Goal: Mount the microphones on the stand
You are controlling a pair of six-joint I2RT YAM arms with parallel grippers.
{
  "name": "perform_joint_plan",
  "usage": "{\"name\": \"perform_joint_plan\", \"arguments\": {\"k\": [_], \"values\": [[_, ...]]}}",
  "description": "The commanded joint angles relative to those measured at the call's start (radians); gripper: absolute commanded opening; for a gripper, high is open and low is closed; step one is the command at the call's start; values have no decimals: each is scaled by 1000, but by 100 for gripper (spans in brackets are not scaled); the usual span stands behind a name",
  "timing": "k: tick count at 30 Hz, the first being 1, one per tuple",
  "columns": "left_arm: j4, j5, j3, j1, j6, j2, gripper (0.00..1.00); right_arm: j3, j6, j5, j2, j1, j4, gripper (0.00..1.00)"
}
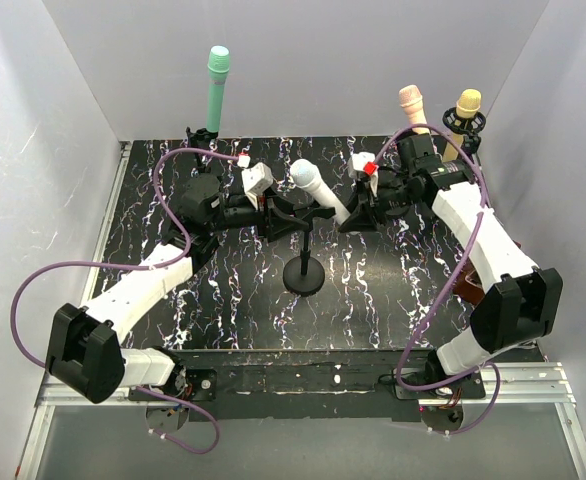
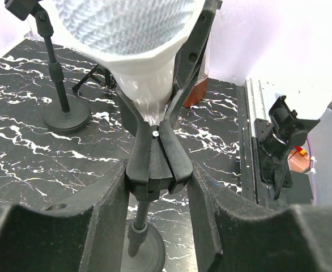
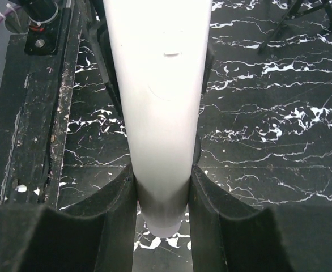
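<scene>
The white microphone (image 1: 313, 184) sits tilted in the black clip (image 2: 154, 164) of the centre stand (image 1: 303, 275); its mesh head fills the top of the left wrist view (image 2: 126, 28). My left gripper (image 1: 273, 207) is shut on the clip's base (image 2: 157, 187). My right gripper (image 1: 358, 212) is shut on the lower end of the white microphone's handle (image 3: 154, 85), which runs between its fingers (image 3: 161, 198). The teal-green microphone (image 1: 216, 90) stands in a stand at the back left. The peach-pink one (image 1: 413, 105) and the yellow-tan one (image 1: 467, 108) stand at the back right.
White walls close in the black marbled table (image 1: 233, 300) on three sides. A round-based stand (image 2: 67, 116) and tripod legs (image 2: 92, 76) stand beyond the clip. A brown object (image 1: 468, 290) lies by the right arm. Purple cables loop off both arms.
</scene>
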Motion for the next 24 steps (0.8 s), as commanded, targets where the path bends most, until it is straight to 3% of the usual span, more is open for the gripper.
{"name": "perform_joint_plan", "arguments": {"k": [1,12,18,22,24], "values": [[65,-12,-17,-2,-62,-5,2,13,-58,-19,34,57,-51,1],[174,-47,-74,-2,-187,-14,9,-39,0,1,25,136,37,1],[142,-67,-70,-2,-196,-33,67,-44,37,-5,27,137,51,1],[139,-73,-74,-2,-191,-45,93,-51,112,3,24,137,84,3],[125,-84,-74,-2,-179,-54,98,-61,162,12,16,137,113,21]]}}
